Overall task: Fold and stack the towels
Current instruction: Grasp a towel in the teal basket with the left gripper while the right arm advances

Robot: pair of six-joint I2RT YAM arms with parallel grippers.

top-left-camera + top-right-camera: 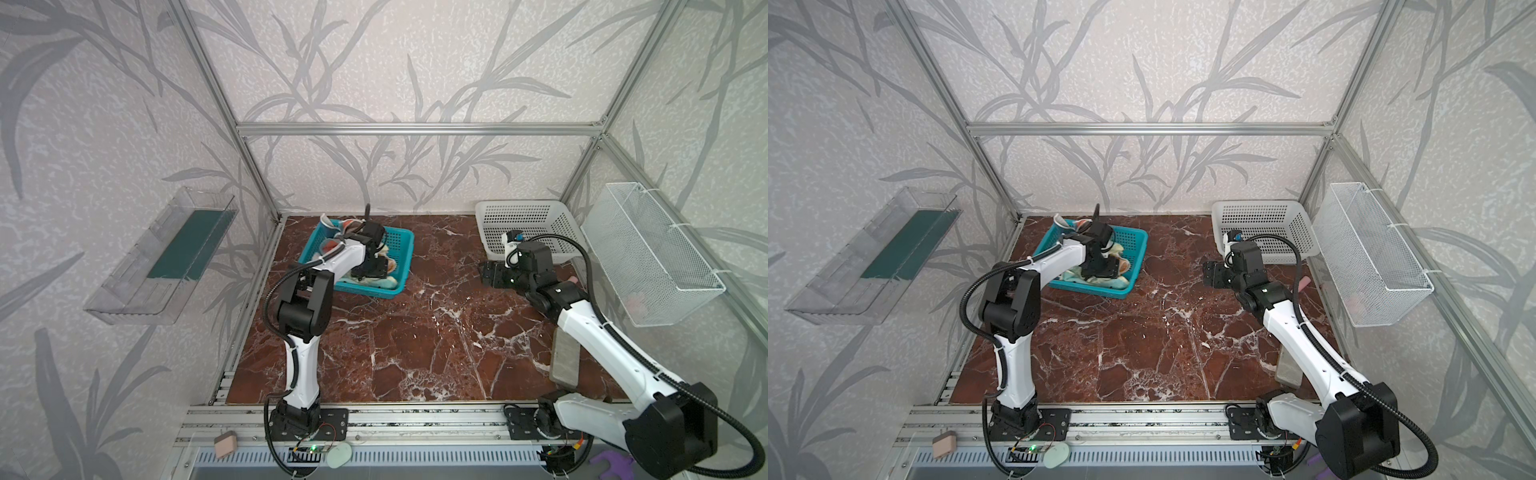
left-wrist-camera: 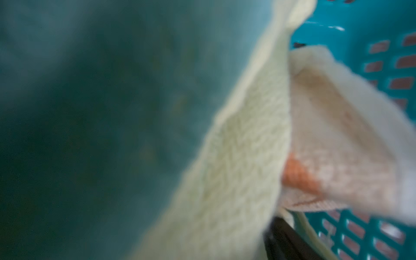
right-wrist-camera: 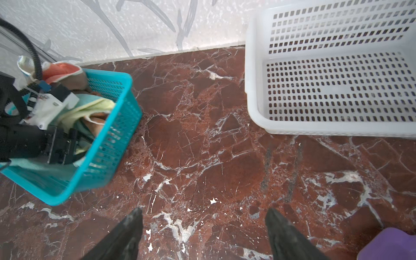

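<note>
Reddish marble surface point(image 3: 202, 135) is sitting right under my right jaws, which are hanging wide apart. Further off, my left jaws are poking down into the crumpled towels point(image 3: 96, 105) inside the teal basket point(image 3: 117, 139), can't tell if they're gripping anything. White basket point(image 3: 315, 130) is sitting back by the wall.

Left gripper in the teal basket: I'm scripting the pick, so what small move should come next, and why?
Probably close the left gripper on the pale yellow towel and lift it slightly. It sits low among the towels in the teal basket, cloth fills its wrist view, and no towel lies on the table yet. The right gripper hangs open.
</note>
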